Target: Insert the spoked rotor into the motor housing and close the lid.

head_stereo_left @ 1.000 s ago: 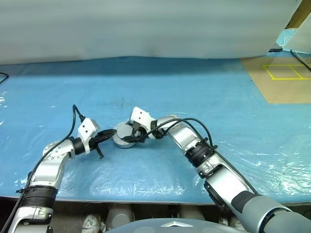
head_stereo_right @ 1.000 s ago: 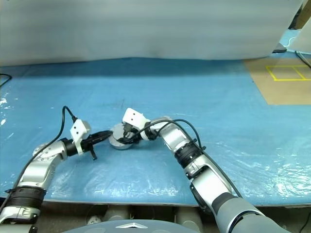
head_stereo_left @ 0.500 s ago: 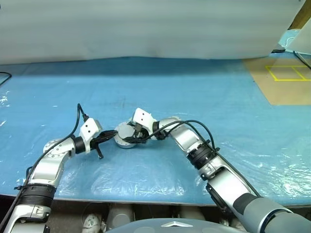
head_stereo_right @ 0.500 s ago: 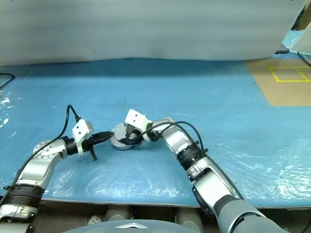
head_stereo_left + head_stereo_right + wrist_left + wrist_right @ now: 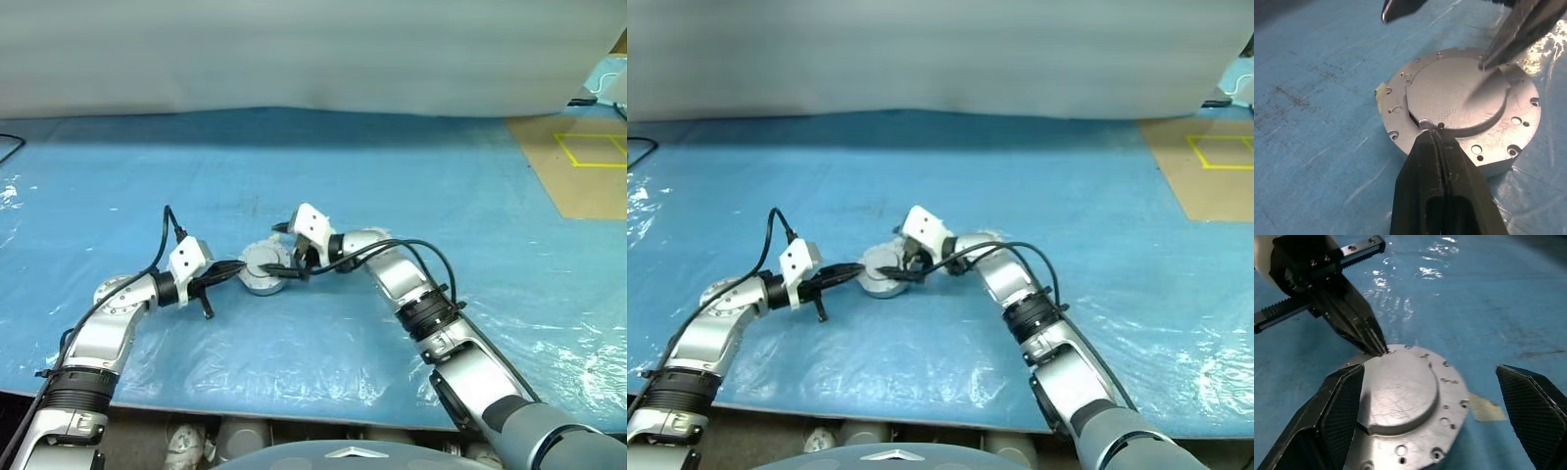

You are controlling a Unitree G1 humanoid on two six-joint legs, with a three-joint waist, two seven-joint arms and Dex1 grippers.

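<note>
The motor housing (image 5: 1459, 115) sat on the blue counter (image 5: 411, 166) between my two arms, its lid (image 5: 1398, 391) lying flat and closed on top, so the rotor could not be seen. My left fingers (image 5: 1437, 147) were pressed together, tips resting at the lid's near edge. My right fingers (image 5: 1342, 406) were spread wide, straddling the housing just above it without touching. Both hands were about equally near; I judged what was left was to grip the lid with my right hand.
</note>
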